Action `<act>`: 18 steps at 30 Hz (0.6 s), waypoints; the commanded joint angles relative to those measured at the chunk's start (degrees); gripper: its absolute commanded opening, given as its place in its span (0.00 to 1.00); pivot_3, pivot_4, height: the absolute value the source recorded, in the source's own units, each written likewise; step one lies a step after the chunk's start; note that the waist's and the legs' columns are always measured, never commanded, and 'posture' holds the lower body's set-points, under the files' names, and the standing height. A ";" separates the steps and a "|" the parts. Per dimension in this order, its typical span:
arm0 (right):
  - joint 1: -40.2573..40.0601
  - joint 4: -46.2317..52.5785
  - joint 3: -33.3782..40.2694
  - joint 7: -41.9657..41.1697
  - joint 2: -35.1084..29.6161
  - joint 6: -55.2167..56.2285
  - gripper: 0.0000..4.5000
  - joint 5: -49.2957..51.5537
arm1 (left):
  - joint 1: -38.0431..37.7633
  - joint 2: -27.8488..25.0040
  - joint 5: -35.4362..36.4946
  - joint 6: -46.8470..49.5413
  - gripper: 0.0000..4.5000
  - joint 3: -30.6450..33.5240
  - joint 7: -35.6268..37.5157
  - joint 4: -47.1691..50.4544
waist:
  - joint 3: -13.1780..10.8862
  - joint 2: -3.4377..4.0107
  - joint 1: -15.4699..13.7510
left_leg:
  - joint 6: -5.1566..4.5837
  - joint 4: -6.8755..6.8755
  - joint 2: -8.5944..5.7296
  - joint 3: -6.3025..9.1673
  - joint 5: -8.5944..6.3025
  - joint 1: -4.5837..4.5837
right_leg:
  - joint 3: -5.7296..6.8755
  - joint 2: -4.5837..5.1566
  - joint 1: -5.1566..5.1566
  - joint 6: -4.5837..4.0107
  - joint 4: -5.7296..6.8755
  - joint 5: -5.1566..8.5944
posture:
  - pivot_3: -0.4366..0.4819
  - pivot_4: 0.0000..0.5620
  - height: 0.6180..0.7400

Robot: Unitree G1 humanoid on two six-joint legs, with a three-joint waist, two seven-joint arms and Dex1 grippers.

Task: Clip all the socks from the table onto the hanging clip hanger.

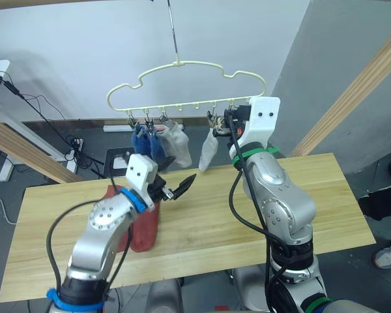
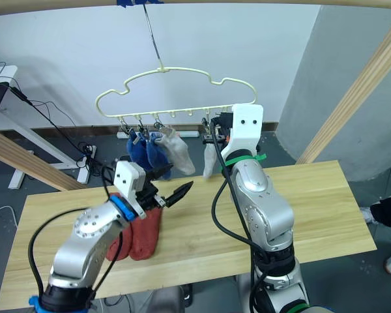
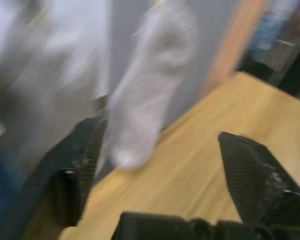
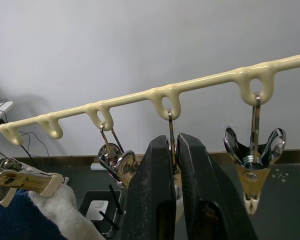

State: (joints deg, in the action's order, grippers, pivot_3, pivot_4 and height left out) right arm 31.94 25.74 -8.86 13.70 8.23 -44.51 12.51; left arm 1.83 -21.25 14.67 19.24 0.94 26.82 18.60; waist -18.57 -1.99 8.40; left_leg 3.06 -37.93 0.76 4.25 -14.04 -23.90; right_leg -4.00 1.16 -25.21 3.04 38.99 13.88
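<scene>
Right gripper point(image 4: 172, 165) pinched on a clip point(image 4: 171, 150) of the clip hanger point(image 1: 182, 65), four socks hung, apparently two red socks point(image 2: 143, 235) on table point(image 1: 313, 195), left gripper point(image 1: 179, 187) open.

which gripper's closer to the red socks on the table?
Left. The left gripper hovers just beside the red socks; the right gripper is up at the clip hanger.

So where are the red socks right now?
In the left eye view the red socks lie on the table toward its left end, partly hidden by the left arm, below the hanging blue socks.
</scene>
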 commanded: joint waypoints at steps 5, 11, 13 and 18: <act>2.29 1.89 -0.68 -0.47 3.21 0.40 0.00 0.18 | -2.75 5.08 -3.18 1.12 0.99 6.13 -12.15 -8.75 | 0.04 -0.02 -0.23 | -0.03 -0.06 -0.01 0.03 0.03 0.00 | 0.03 -0.04 0.02 0.00 0.02 0.00 | 0.26 0.49 1.00; 2.29 2.18 -0.64 -0.97 3.09 -0.41 0.00 0.11 | -1.35 7.53 -3.38 2.45 0.99 8.41 -16.59 -14.49 | 0.05 -0.03 -0.27 | -0.04 -0.08 -0.01 0.01 0.03 0.00 | 0.04 -0.04 0.02 -0.01 0.01 0.00 | 0.25 0.49 1.00; 2.30 2.21 -0.67 -1.07 3.08 -0.61 0.00 0.08 | -0.28 7.77 -3.59 3.38 0.99 8.31 -17.10 -17.39 | 0.07 -0.06 -0.25 | -0.04 -0.07 -0.01 0.01 0.03 -0.01 | 0.05 -0.03 0.02 -0.01 0.02 0.00 | 0.25 0.49 1.00; 2.33 2.35 -0.66 -1.23 3.04 -0.90 0.00 0.13 | 1.23 7.19 -4.66 5.61 0.99 7.26 -17.43 -20.25 | 0.11 -0.07 -0.18 | -0.04 -0.07 -0.02 0.01 0.03 0.00 | 0.04 -0.03 0.02 -0.01 0.02 0.00 | 0.24 0.49 1.00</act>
State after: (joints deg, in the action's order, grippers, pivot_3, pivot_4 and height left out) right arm 31.96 25.71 -9.10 12.48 8.20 -45.84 12.51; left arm 3.37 -13.78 10.71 23.38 8.28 9.64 -0.67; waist -18.46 -2.06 8.22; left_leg 3.03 -38.00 0.75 4.25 -14.01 -23.90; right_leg -3.97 1.13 -25.19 3.04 39.01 13.88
